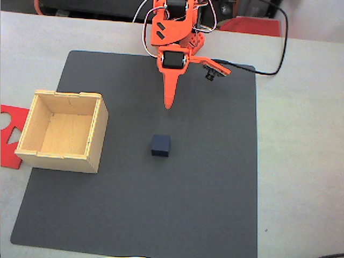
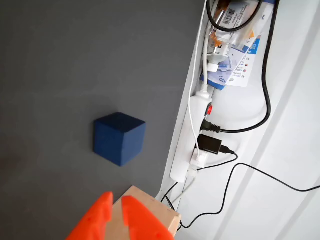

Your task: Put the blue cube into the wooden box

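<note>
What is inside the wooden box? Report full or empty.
Empty. The fixed view shows the wooden box with its bare floor; the blue cube sits outside it on the dark mat.

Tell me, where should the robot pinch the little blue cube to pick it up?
Probably from straight above, pinching two opposite flat sides of the blue cube. It sits flat on the dark mat with open space all round, well apart from the wooden box, so the gripper fingers have room to go down each side.

A pale grey-white table carries a dark grey rectangular mat, a flat red cut-out sheet at the fixed view's left edge, and seemingly a black cable.
</note>
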Robot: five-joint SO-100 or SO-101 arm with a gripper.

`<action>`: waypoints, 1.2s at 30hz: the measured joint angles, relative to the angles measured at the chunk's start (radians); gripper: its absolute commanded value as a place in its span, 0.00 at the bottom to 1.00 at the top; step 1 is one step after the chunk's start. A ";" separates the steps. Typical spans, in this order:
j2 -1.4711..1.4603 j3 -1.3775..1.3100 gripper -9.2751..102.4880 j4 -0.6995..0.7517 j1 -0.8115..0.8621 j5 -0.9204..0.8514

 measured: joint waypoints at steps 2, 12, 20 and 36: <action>0.000 0.000 0.08 0.003 -0.012 -0.003; 0.000 0.000 0.08 0.003 -0.029 -0.018; 0.000 0.000 0.08 0.003 -0.029 -0.018; 0.000 0.000 0.08 0.003 -0.029 -0.018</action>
